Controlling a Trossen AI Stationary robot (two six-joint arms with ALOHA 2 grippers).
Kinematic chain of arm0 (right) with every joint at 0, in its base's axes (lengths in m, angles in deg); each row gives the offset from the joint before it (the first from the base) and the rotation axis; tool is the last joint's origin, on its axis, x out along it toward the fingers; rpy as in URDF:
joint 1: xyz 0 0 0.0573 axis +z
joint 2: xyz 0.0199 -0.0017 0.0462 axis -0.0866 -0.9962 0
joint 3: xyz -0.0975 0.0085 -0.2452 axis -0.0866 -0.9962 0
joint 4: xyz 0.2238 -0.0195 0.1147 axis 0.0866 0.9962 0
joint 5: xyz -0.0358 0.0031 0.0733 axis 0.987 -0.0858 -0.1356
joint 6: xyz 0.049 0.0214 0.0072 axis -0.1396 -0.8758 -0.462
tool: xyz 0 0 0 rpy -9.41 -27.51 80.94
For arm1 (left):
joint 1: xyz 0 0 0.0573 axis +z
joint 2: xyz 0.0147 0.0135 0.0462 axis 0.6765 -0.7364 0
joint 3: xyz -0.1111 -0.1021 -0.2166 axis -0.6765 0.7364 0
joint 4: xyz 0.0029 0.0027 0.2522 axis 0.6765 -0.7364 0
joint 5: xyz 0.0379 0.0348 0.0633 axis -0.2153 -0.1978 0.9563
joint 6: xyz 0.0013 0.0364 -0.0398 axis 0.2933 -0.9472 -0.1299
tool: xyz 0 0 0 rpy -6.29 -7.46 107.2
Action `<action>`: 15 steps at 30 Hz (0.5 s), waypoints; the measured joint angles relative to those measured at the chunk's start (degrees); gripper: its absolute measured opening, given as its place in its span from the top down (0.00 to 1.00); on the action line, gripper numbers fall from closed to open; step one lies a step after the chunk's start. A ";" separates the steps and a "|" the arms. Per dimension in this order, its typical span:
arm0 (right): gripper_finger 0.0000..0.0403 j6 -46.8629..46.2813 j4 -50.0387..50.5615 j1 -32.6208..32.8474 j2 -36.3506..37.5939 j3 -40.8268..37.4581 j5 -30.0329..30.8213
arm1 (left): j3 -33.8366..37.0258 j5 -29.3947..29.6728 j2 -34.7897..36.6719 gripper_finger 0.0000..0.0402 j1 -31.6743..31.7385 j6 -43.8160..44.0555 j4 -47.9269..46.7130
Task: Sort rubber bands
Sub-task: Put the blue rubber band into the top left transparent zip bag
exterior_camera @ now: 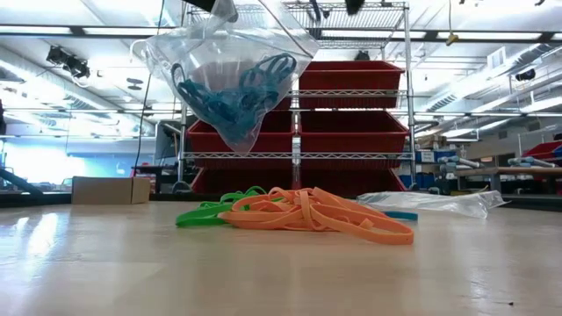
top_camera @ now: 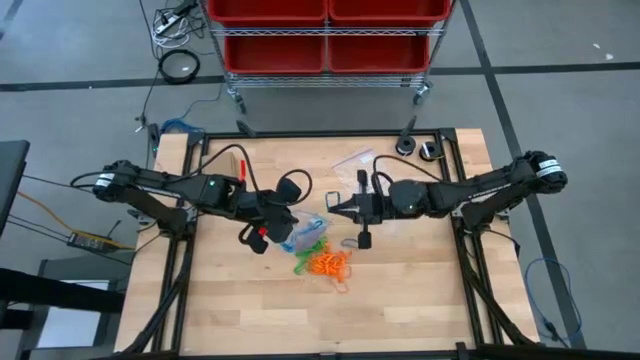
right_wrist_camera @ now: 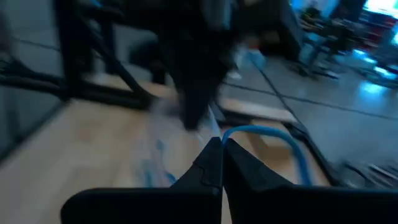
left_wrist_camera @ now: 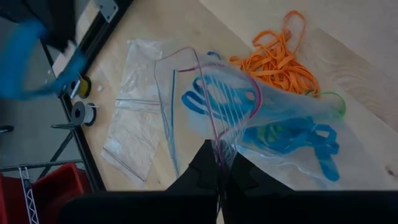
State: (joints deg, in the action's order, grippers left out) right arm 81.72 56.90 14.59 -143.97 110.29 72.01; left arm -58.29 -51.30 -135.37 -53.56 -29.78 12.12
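Left end effector [left_wrist_camera: 219, 169] pinching clear plastic zip bag [left_wrist_camera: 273, 118] holding blue rubber bands [exterior_camera: 230, 92] above desk [top_camera: 400, 300]; right end effector [right_wrist_camera: 221, 151] closing on one blue band. Orange, green bands [exterior_camera: 307, 215] lying below. Bag sagging, risking spill.

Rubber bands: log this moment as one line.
left gripper: shut on clear bag holding blue bands | right gripper: shut on a blue band | orange bands, green bands: on table

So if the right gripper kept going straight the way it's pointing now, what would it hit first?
Most likely the clear bag of blue bands that the left gripper holds up. The right gripper points toward it, fingers shut, though its height relative to the bag is unclear.
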 joint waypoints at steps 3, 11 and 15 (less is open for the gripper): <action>1.00 -2.27 -0.06 -1.02 0.00 1.01 -6.39 | 0.00 0.01 -0.02 1.00 0.00 -0.15 1.17; 1.00 -8.07 -0.02 -2.29 -2.16 0.94 -15.79 | 0.00 -0.03 -0.02 1.00 0.13 -3.16 6.10; 1.00 -9.82 1.80 -3.30 -5.65 2.78 -18.26 | 0.00 -0.87 -0.24 1.00 0.15 -4.93 8.29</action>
State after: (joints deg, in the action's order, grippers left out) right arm 71.90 58.71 11.30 -149.62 113.07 53.75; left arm -58.29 -52.17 -135.61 -53.40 -34.71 20.41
